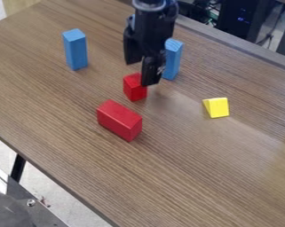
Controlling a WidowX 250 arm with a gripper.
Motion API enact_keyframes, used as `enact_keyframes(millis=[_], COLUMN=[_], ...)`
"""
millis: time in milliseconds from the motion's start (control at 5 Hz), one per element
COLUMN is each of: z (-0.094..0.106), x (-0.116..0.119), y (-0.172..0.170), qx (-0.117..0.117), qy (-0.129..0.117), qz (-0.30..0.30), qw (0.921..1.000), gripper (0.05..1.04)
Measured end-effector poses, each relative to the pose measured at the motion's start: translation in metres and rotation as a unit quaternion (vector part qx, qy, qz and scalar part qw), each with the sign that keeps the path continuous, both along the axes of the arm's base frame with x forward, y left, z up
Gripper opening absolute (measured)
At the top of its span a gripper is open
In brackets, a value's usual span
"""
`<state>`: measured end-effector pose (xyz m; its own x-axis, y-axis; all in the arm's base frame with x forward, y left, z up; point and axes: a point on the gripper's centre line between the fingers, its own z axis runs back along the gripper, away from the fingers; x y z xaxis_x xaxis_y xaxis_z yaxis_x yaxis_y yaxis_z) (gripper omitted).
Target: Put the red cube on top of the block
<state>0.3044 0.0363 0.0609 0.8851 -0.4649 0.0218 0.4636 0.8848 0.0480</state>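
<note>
The black gripper (140, 73) hangs from the top edge at the upper middle, pointing down, its fingers apart. Directly below and partly behind its nearer fingertip is the small red cube (133, 89), standing on the table; the fingertip covers part of the cube's upper right side. Whether they touch, I cannot tell. A longer red block (119, 119) lies on the table just in front of the cube, separated from it by a small gap. Nothing rests on this block.
On the wooden table (198, 164), one upright blue block (76, 49) stands at the upper left and another blue block (173, 59) stands just right of the gripper, partly hidden by it. A yellow wedge (216, 107) sits to the right. The table's front edge runs along the lower left.
</note>
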Motion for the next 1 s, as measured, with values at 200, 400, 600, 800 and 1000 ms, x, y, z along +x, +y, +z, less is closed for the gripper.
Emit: enact_keyframes(millis=[200,400,600,800,1000], z=[-0.0084,-0.0111,-0.0118,-0.0110,-0.0064], x=[-0.0061,-0.0051,-0.0002,0.0030,0.0030], y=[-0.0006,-0.0005,-0.0006,0.0001,-0.0010], qx=[0.000,0.000,-0.001,-0.002,-0.009], qy=[0.002,-0.016,-0.035,-0.046,-0.051], qz=[-0.004,-0.004,-0.003,0.000,0.002], qw=[1.0000,0.9999,0.9994,0.9990,0.9987], gripper=[1.000,0.999,0.999,0.999,0.999])
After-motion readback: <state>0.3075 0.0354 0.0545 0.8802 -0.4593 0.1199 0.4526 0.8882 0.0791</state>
